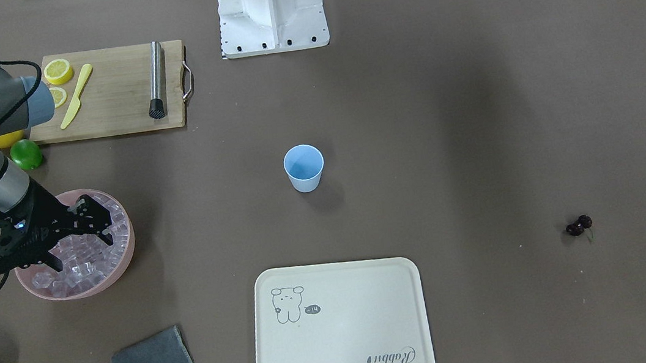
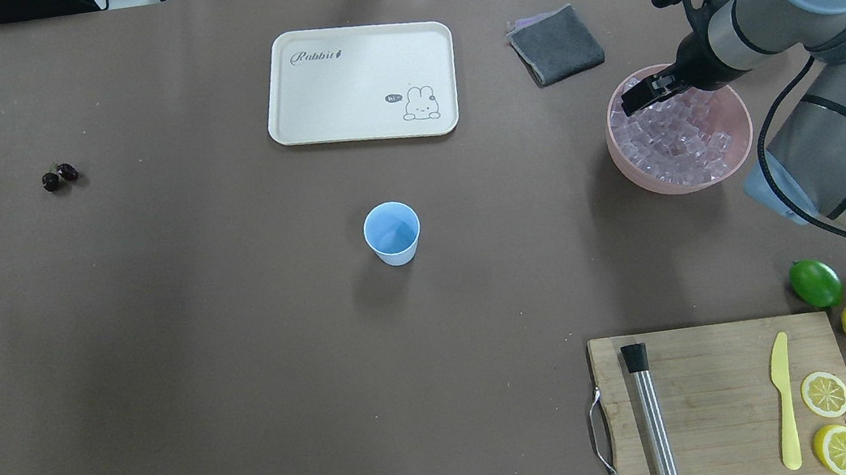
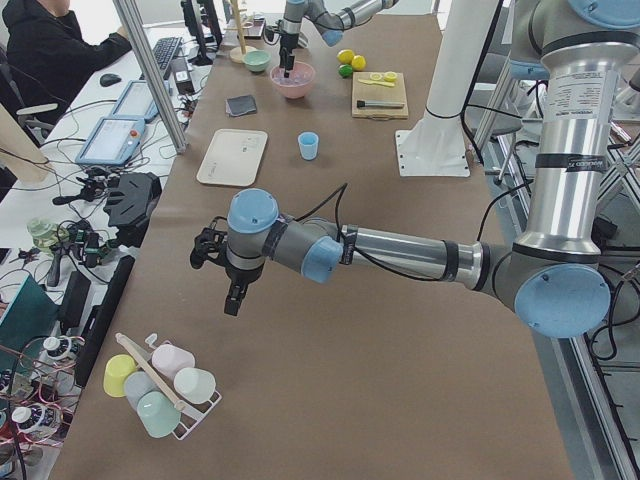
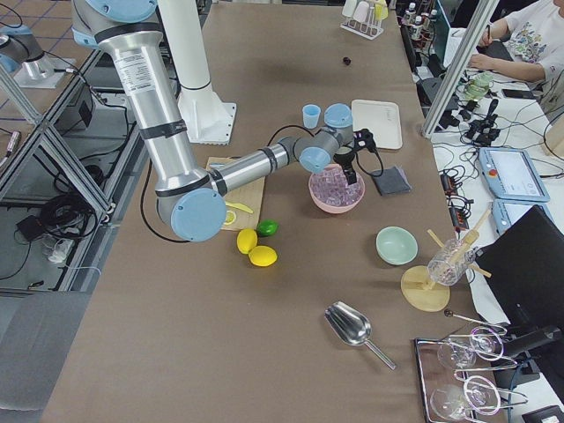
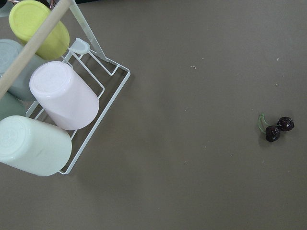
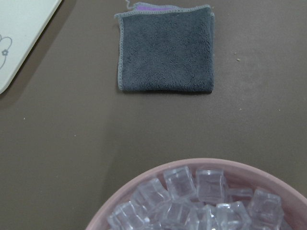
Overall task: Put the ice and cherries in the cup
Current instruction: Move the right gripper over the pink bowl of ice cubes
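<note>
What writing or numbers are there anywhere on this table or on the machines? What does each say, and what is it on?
"Rabbit", in dark script, on one corner of the cream rectangular plastic tray.
"hi~", in a small dark speech bubble beside the rabbit drawing on the same tray.
Lettering on a dark band of the grey right arm: too blurred to read.
Nothing else on the table carries readable text.
</note>
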Robot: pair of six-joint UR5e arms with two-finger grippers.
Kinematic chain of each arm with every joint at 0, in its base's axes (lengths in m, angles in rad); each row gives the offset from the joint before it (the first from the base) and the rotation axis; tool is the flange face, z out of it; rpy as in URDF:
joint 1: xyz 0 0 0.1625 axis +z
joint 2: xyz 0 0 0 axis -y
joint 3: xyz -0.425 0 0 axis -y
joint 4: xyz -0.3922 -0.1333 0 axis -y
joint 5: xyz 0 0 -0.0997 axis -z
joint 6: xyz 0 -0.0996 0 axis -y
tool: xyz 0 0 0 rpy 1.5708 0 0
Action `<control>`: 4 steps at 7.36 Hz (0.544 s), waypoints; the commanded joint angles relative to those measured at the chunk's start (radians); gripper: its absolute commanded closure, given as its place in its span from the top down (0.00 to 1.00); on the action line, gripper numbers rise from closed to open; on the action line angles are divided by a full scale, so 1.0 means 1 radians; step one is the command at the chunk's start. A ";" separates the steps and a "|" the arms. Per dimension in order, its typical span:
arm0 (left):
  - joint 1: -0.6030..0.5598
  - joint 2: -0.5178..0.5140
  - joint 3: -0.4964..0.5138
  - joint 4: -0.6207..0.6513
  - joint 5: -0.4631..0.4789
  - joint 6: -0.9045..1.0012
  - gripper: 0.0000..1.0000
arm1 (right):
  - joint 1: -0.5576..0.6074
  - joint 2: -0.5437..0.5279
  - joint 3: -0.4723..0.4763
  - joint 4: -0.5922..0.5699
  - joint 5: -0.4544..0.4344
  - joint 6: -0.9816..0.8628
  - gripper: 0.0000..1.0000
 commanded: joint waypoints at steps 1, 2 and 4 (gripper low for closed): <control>0.001 0.005 0.024 -0.036 0.037 0.000 0.98 | -0.009 0.036 -0.065 0.003 -0.020 -0.019 0.93; 0.001 0.005 0.029 -0.037 0.036 0.000 0.98 | -0.008 0.034 -0.065 0.003 -0.023 -0.045 0.92; 0.002 0.002 0.033 -0.039 0.037 0.002 0.98 | 0.028 0.024 -0.066 0.001 -0.018 -0.102 0.90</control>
